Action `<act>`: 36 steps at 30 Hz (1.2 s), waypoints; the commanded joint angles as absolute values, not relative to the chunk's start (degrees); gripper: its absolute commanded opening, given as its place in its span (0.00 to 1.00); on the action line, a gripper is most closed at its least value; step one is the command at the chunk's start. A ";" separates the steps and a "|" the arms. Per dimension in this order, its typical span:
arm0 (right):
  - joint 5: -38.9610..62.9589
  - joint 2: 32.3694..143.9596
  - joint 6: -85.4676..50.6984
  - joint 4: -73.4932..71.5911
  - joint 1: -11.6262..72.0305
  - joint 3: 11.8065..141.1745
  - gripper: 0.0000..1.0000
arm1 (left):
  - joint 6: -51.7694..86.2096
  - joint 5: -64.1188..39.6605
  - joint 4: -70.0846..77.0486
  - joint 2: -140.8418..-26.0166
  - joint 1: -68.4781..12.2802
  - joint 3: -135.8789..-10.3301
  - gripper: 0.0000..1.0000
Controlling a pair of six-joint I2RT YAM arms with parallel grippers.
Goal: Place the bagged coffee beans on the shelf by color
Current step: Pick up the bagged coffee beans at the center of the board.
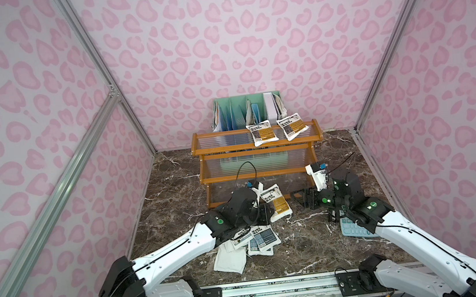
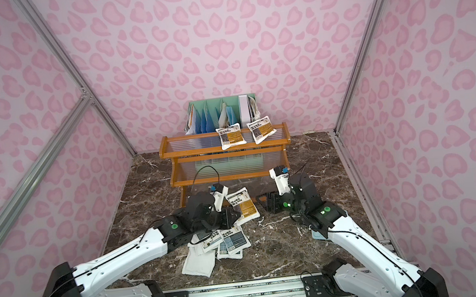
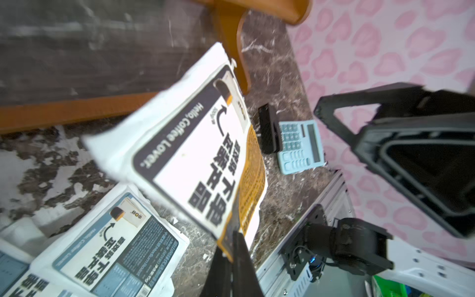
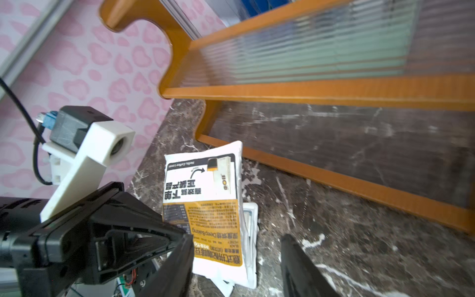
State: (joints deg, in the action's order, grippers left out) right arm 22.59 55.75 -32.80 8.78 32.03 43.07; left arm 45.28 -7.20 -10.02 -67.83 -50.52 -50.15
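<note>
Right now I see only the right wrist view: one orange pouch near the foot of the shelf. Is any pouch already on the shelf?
Observer: Yes. Two orange-label pouches lie side by side on the top tier of the shelf, toward its right end.
Operator: The pouch in my view, is it held or loose?
Observer: Held. In the left wrist view the left hand is shut on the orange pouch at its orange edge.
Operator: What else waits to be sorted?
Observer: Blue-label pouches lie in a pile beside and partly under the left arm, some with the white back up.
</note>
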 commanded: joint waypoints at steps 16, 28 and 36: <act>31.90 64.01 -37.02 -8.65 36.73 48.21 0.53 | 49.29 1.40 -9.32 -57.93 -50.36 -52.79 0.00; 31.85 65.43 -35.59 -10.22 38.57 48.73 0.14 | 48.61 1.86 -10.16 -57.24 -50.36 -53.22 0.00; 26.90 64.95 -31.09 -3.74 39.38 52.69 0.00 | 51.66 19.27 -27.07 -56.78 -50.36 -56.41 0.27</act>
State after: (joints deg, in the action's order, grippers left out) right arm 29.85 64.73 -32.91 -4.73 39.51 51.05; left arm 49.47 8.12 -16.29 -57.32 -50.59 -55.13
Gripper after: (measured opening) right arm 0.088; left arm 0.208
